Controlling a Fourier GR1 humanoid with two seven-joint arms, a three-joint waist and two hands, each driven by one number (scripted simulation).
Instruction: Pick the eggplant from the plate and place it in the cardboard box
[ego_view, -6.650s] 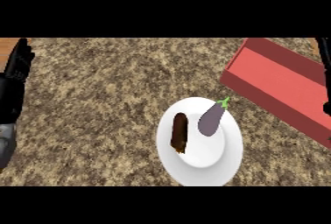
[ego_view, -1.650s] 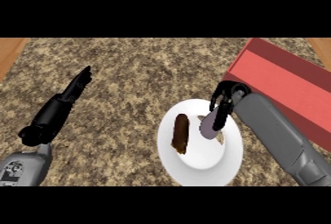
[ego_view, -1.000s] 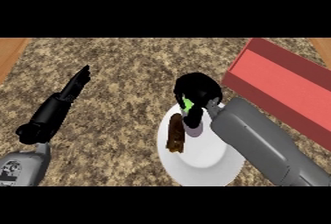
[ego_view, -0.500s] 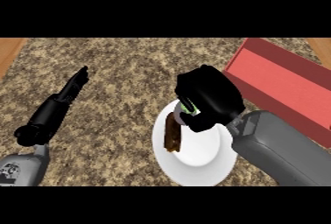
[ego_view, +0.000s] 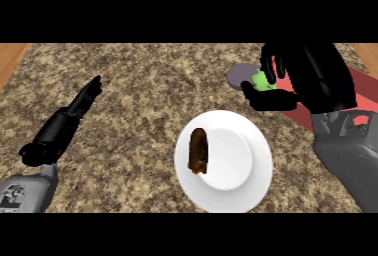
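Your right hand (ego_view: 306, 75) is up at the top right, fingers and thumb curled round the eggplant (ego_view: 247, 77). You can see its purple end poking out to the left of the fingers, w/ the green stem cap tucked just inside the grip. The eggplant is off the plate (ego_view: 225, 160) and held above the counter (ego_view: 140, 100), between the plate and the box (ego_view: 362, 85). Not in the box yet. Only parts of the red box show, on both sides of your right hand, mostly hidden behind your hand and forearm. The white plate sits centre-low on the counter, and a brown oblong item (ego_view: 198, 151) lies on its left half, lengthwise, top to bottom. Your left hand (ego_view: 83, 100) is on the left side, well apart from the plate, fingers straight and pressed together, pointing up toward the top of the view, holding nothing.
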